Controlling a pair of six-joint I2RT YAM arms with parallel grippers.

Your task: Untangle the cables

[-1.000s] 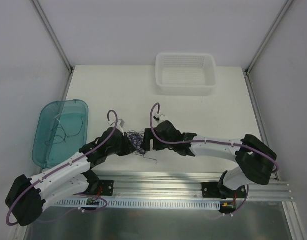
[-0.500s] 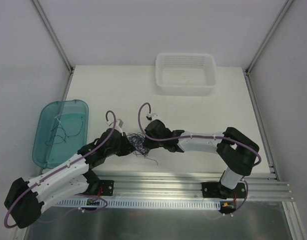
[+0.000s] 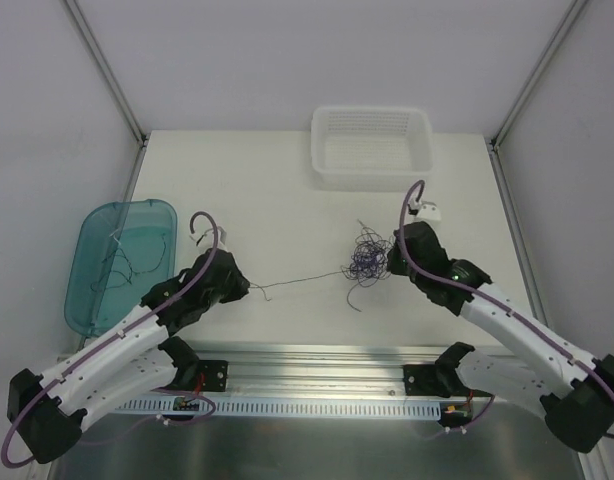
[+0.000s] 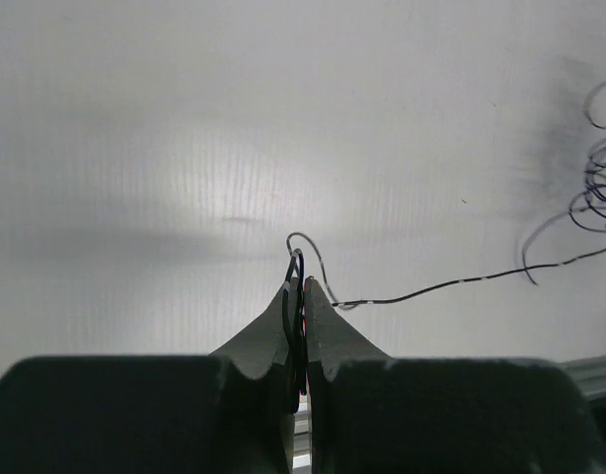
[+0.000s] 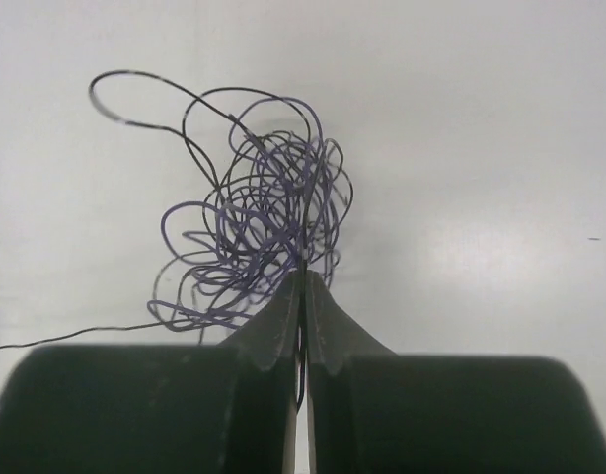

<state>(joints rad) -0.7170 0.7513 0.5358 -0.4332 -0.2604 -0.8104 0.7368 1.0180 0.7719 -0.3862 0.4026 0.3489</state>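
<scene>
The cables show as a curly clump of dark purple and black wires [image 3: 367,258] on the white table, right of centre. My right gripper [image 3: 390,255] is shut on strands at the clump's right edge; the right wrist view has the clump [image 5: 264,222] fanning out just beyond the closed right gripper [image 5: 303,276]. One thin black strand [image 3: 297,283] runs taut from the clump leftward to my left gripper [image 3: 249,288]. The left gripper [image 4: 303,281] is shut on that strand [image 4: 451,284], whose end loops between the jaws.
A white mesh basket [image 3: 371,148] stands at the back of the table. A teal tub [image 3: 122,265] holding several loose wires sits at the left edge. An aluminium rail [image 3: 387,365] runs along the near edge, and frame posts rise at both back corners.
The right gripper shut on the clump and carried it right, away from the left gripper. The left gripper backed off slightly left, and a single strand now stretches between the two.
</scene>
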